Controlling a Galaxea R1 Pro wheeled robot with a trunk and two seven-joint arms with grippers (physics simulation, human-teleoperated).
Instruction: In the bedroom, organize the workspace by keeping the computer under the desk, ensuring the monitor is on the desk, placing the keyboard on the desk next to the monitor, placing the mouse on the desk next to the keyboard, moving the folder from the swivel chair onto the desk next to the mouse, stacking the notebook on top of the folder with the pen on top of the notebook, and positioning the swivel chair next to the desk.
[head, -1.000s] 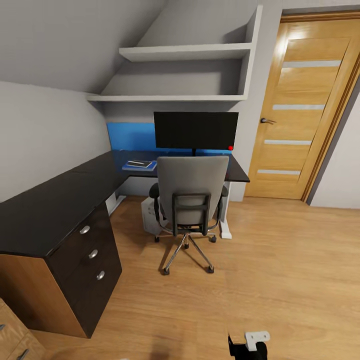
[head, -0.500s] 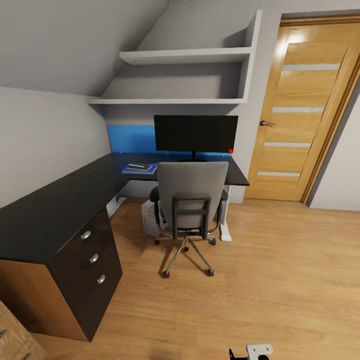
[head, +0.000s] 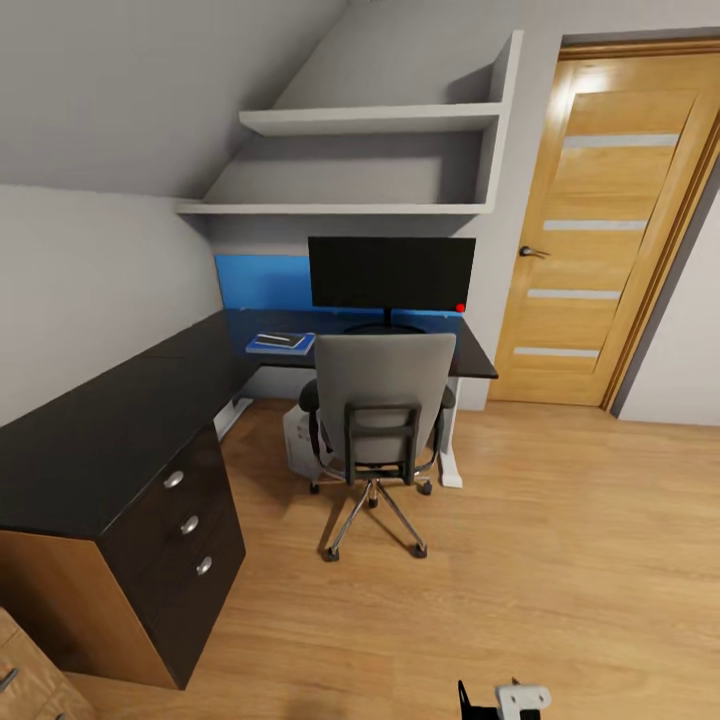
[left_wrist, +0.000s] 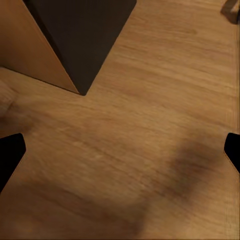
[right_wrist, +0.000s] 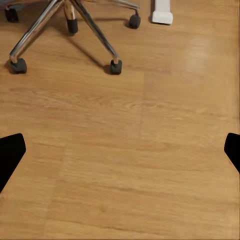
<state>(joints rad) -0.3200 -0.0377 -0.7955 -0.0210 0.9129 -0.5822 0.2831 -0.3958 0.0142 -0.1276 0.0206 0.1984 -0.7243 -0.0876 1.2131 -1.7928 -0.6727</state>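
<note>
The robot stood in the bedroom, some way back from the desk (head: 110, 420), which ran along the left wall and turned across the far wall under two white shelves (head: 370, 120). The monitor (head: 392, 272) stood upright on the far part of the desk, in front of the blue back panel (head: 262, 280). To the left of the monitor, the folder (head: 281, 343) lay flat on the desk top, with the notebook (head: 281, 339) on it. A pen, a keyboard and a mouse were too small or too hidden to tell. The swivel chair (head: 382, 405) was pushed close to the desk, its back turned to the robot, just in front of the monitor. The computer (head: 299, 432) stood on the floor under the desk, half hidden behind the chair on its left side. A wooden door (head: 610, 220) was at the far right, shut.

In the left wrist view, the left gripper (left_wrist: 120, 155) hung over the wood floor (left_wrist: 150, 150) near the corner of the drawer block (left_wrist: 80, 35), with its two dark fingertips spread wide apart and nothing between them. In the right wrist view, the right gripper (right_wrist: 120, 155) was also spread wide and empty over the floor, and the chrome base of the chair (right_wrist: 65, 25) was farther away, next to a white desk foot (right_wrist: 162, 12).
</note>
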